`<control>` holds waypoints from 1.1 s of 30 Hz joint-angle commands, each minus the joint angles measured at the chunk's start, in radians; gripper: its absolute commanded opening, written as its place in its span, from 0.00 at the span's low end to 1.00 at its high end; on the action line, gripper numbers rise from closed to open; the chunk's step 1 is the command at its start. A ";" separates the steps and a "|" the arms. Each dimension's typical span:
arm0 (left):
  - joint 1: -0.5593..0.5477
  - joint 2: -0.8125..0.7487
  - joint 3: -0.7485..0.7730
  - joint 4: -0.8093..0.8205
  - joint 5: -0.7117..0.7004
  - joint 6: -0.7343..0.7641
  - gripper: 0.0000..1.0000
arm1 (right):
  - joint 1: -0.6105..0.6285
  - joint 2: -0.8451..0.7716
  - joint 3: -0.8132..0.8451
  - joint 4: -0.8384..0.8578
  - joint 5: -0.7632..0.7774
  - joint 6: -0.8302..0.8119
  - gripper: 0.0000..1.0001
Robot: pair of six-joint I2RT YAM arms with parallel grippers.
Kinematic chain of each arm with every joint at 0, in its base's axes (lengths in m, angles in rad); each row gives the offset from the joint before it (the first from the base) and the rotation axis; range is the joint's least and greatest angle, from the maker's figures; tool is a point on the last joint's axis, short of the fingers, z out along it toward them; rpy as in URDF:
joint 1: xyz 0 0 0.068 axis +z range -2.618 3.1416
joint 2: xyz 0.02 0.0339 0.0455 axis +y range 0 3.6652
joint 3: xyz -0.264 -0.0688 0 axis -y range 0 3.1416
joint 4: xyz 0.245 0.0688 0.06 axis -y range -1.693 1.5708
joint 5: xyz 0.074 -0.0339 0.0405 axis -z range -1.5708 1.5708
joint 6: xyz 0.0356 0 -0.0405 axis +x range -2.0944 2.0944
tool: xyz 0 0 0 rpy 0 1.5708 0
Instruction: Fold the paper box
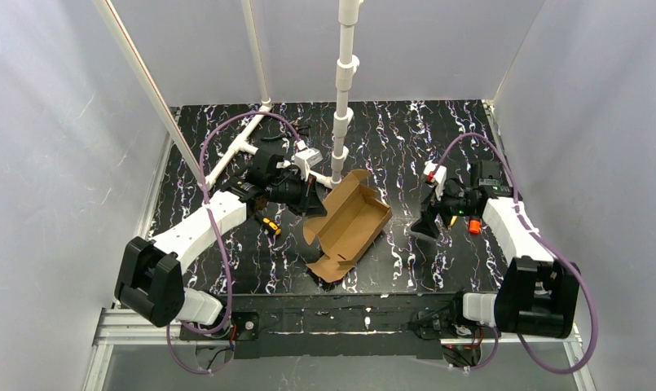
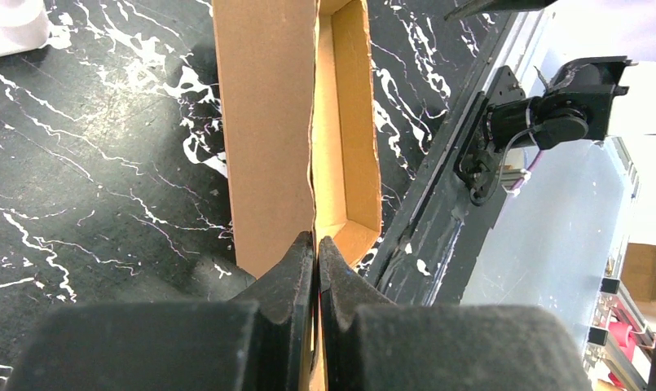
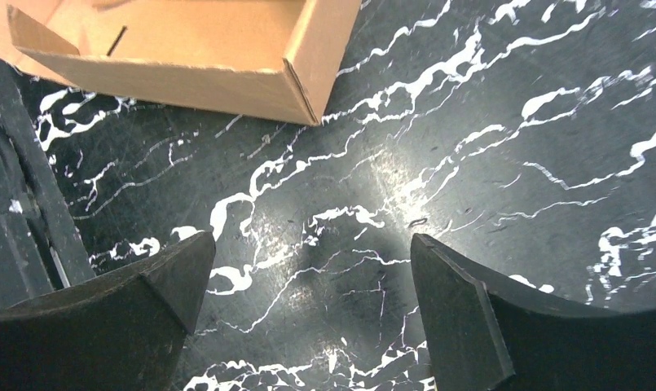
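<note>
The paper box (image 1: 353, 221) sits open-topped just in front of the white post (image 1: 341, 106). The left gripper (image 2: 317, 243) pinches its wall, and the right gripper (image 3: 312, 244) gapes wide, off to the post's right.

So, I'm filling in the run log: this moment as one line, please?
paper box: partly folded, open top | left gripper: shut on box wall | right gripper: open, over table, off box
</note>
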 commanded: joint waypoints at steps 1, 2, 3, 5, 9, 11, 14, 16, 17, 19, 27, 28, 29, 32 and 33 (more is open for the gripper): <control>0.002 -0.061 -0.031 0.044 0.032 -0.019 0.00 | -0.006 -0.084 -0.024 0.098 -0.059 0.101 0.98; 0.002 -0.073 -0.046 0.079 0.039 -0.046 0.00 | -0.006 -0.084 -0.031 0.117 -0.060 0.124 0.98; 0.002 -0.089 -0.066 0.111 0.039 -0.083 0.00 | -0.006 -0.083 -0.032 0.127 -0.061 0.140 0.98; 0.000 -0.116 -0.097 0.162 0.034 -0.143 0.00 | -0.006 -0.077 -0.016 0.117 -0.069 0.162 0.98; 0.000 -0.166 -0.133 0.164 -0.001 -0.203 0.00 | -0.006 -0.091 0.008 0.108 -0.057 0.185 0.98; 0.000 -0.193 -0.152 0.176 -0.011 -0.230 0.00 | -0.006 -0.120 -0.009 0.159 -0.024 0.230 0.98; 0.000 -0.234 -0.180 0.199 -0.030 -0.256 0.00 | -0.004 -0.165 -0.031 0.236 0.013 0.283 0.98; 0.000 -0.248 -0.199 0.208 -0.034 -0.268 0.00 | -0.004 -0.175 -0.037 0.277 0.024 0.344 0.98; 0.000 -0.252 -0.206 0.236 -0.036 -0.273 0.00 | -0.005 -0.174 -0.034 0.294 0.026 0.386 0.98; 0.000 -0.260 -0.219 0.249 -0.044 -0.279 0.00 | -0.004 -0.135 -0.004 0.276 0.021 0.390 0.98; 0.000 -0.232 -0.190 0.188 -0.069 -0.268 0.00 | 0.159 -0.015 0.052 0.289 0.157 0.403 0.97; -0.001 -0.225 -0.180 0.171 -0.067 -0.265 0.00 | 0.191 0.004 0.062 0.289 0.181 0.405 0.97; -0.001 -0.219 -0.168 0.157 -0.069 -0.265 0.00 | 0.223 0.023 0.075 0.286 0.192 0.398 0.97; -0.006 -0.209 -0.152 0.142 -0.070 -0.265 0.00 | 0.256 0.075 0.121 0.299 0.217 0.390 0.95; -0.006 -0.200 -0.145 0.141 -0.068 -0.271 0.00 | 0.263 0.094 0.136 0.305 0.222 0.390 0.94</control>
